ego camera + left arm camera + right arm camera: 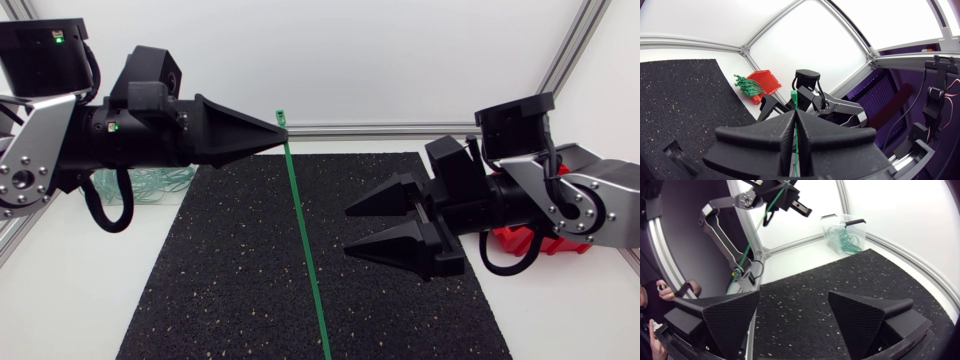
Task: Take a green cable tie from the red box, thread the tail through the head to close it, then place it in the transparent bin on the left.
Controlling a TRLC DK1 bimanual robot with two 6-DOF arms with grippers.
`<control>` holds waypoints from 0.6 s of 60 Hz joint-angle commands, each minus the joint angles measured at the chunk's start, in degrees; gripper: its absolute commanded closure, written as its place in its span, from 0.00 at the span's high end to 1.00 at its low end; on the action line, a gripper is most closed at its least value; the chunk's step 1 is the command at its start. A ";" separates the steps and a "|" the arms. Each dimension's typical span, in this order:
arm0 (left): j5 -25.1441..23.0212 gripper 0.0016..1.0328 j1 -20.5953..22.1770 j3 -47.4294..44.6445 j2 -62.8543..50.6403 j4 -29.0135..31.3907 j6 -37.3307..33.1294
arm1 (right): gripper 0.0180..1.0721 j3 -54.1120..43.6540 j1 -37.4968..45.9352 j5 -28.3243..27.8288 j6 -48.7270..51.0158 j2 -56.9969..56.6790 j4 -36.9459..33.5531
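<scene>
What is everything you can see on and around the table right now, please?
cable tie: one, green, head end pinched in the left gripper, tail hanging over the mat
spare ties: a bunch, green, sticking out of the red box
red box: one, red, on the table on the right arm's side, off the mat
transparent bin: one, clear, on the table on the left arm's side, beyond the mat's corner
ties in the bin: several, green, tangled inside it
mat: one, black with pale speckles, at the table's middle
table: one, white
left gripper: one, black, shut on the cable tie, above the mat's far edge
right gripper: one, black, open, above the mat beside the tie, not touching it
</scene>
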State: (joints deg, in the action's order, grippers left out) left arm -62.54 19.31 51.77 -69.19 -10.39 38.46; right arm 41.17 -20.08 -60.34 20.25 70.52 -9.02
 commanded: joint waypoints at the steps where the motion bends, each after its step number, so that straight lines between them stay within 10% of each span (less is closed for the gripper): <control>1: -0.12 0.04 0.38 4.13 -1.65 1.34 -1.28 | 0.96 2.07 0.04 7.34 7.35 0.85 -3.20; 11: 1.46 0.04 0.29 7.91 -4.55 5.65 -4.97 | 0.96 6.38 -0.84 23.51 13.85 3.92 -11.20; 36: 3.13 0.04 0.11 19.34 -11.58 24.46 -18.68 | 0.96 8.31 -1.02 25.80 22.46 6.29 -14.98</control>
State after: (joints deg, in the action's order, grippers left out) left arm -59.53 19.31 67.05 -78.76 11.40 24.03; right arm 49.45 -20.58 -34.09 38.24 75.81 -23.29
